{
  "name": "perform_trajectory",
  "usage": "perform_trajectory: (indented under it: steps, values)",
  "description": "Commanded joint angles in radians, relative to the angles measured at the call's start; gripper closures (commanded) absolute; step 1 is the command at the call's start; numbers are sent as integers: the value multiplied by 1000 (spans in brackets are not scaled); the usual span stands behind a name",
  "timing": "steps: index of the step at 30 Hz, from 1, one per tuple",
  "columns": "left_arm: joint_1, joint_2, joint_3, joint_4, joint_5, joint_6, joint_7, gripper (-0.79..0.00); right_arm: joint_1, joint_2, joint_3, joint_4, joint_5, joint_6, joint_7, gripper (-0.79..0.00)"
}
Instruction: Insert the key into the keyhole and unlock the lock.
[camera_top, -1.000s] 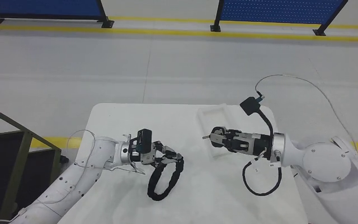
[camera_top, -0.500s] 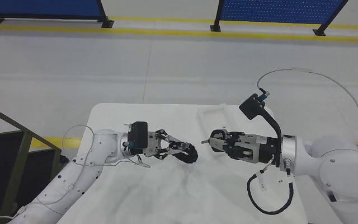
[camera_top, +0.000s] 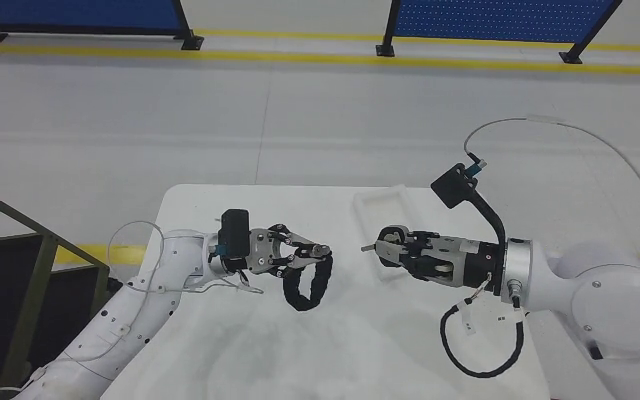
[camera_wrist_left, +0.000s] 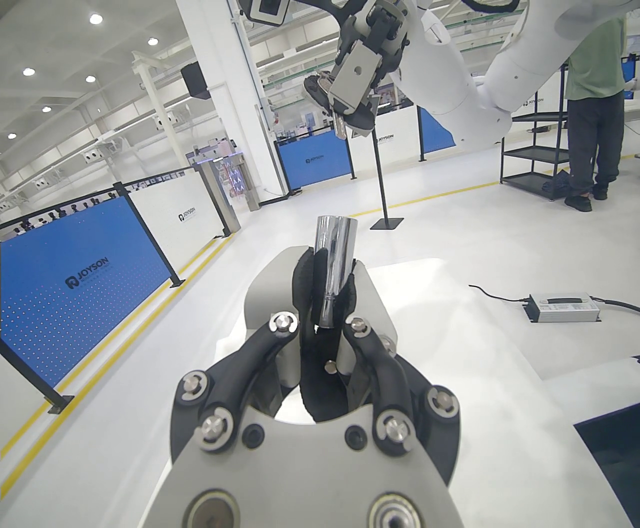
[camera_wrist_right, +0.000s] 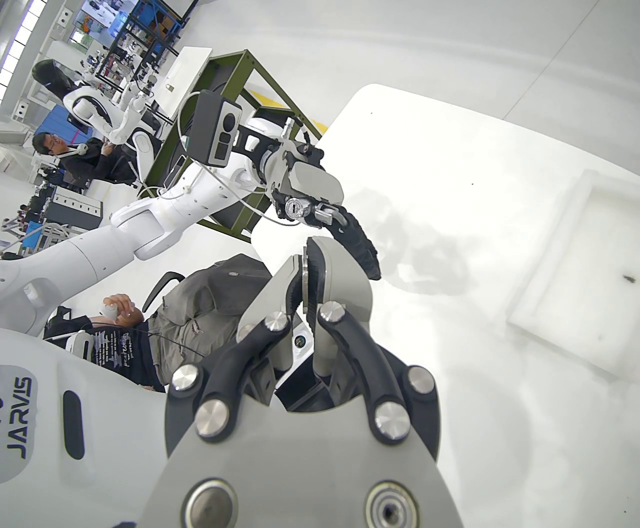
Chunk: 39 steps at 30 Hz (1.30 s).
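Holding the cable lock (camera_top: 322, 272) in the left hand (camera_top: 316, 250) — fingers closed on its chrome cylinder (camera_wrist_left: 334, 270), black cable loop (camera_wrist_right: 357, 240) hanging below that hand, over the table (camera_top: 250, 340). Keyhole (camera_wrist_right: 295, 206) end faces the right hand (camera_top: 374, 245), directly opposite with a clear gap between. Right hand pinched tight on the key (camera_wrist_left: 340, 129) — blade pokes out past its fingertips toward the lock.
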Motion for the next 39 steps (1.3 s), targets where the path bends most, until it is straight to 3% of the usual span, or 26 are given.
perform_trajectory:
  steps: [1, 4, 8, 16, 27, 33, 39]
  values:
    - [0, 0, 0, 0, 0, 0, 0, 0, 0, 0, 0, 0, 0, 0, 0, 0]
    - [0, 0, 0, 0, 0, 0, 0, 0, 0, 0, 0, 0, 0, 0, 0, 0]
    - [27, -5, -13, -29, -14, 78, -30, 0, -2, 4, -2, 0, -45, 27, 30, 0]
    - [20, -50, 43, -23, 35, 193, 11, 0, 179, 12, -52, 0, -90, 96, 205, 0]
    - [-18, -123, 108, 64, 72, 351, 68, 0, 389, -13, -291, 0, -123, 160, 199, 0]
    - [-20, -144, 103, 96, 86, 399, 97, 0, 469, -31, -400, 0, -181, 216, 193, 0]
    - [-8, -155, 93, 111, 76, 388, 117, 0, 537, -42, -471, 0, -262, 278, 208, 0]
